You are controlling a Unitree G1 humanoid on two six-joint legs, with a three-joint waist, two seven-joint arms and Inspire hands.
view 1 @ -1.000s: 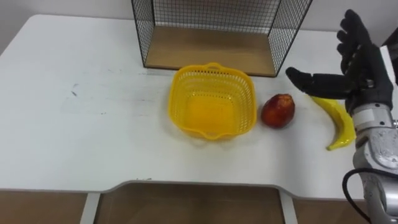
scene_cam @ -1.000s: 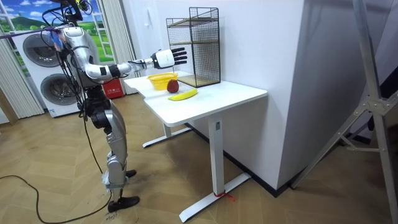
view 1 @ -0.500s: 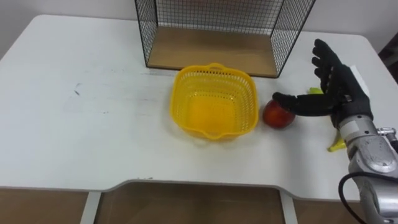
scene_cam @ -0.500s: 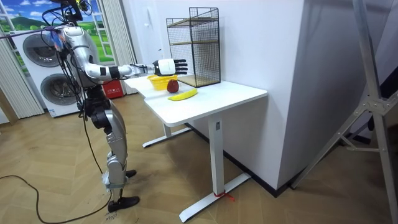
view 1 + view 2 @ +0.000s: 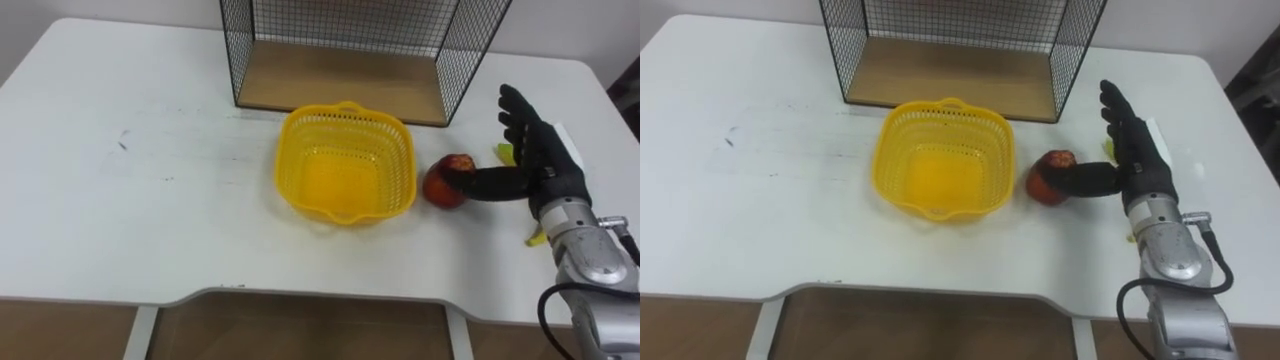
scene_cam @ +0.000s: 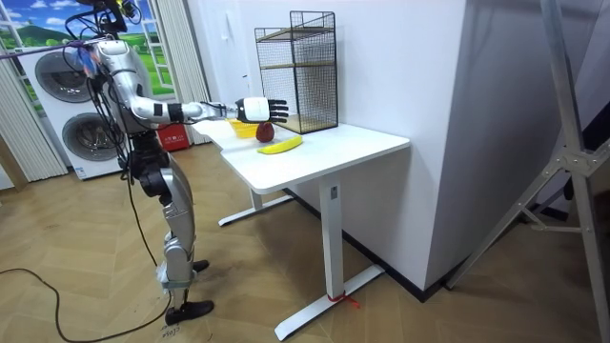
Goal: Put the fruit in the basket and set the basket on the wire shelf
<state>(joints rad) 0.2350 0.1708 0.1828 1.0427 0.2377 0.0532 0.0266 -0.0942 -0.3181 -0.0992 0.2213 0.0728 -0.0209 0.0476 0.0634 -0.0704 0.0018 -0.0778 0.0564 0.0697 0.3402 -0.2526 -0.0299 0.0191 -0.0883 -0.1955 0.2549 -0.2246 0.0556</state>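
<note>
The right hand [image 5: 540, 165] is open, its fingers straight and pointing toward the far edge of the table [image 5: 150, 200], with the thumb above the apple [image 5: 445, 183]. The apple sits just right of the empty basket [image 5: 345, 120]. Under the hand lies the banana [image 6: 279, 145], its long axis running near to far. The wire shelf [image 5: 340, 75] stands behind the basket.

Table [image 5: 150, 230]: white top on a white leg with a flat foot, beside a white wall.
Mark [image 5: 124, 142]: small and dark, lay on the tabletop's left part.
Washing machines [image 6: 62, 76]: two, stacked, at the room view's left.
Floor [image 6: 95, 295]: wood-patterned.
Stand [image 6: 572, 152]: metal, stood at the room view's right.
</note>
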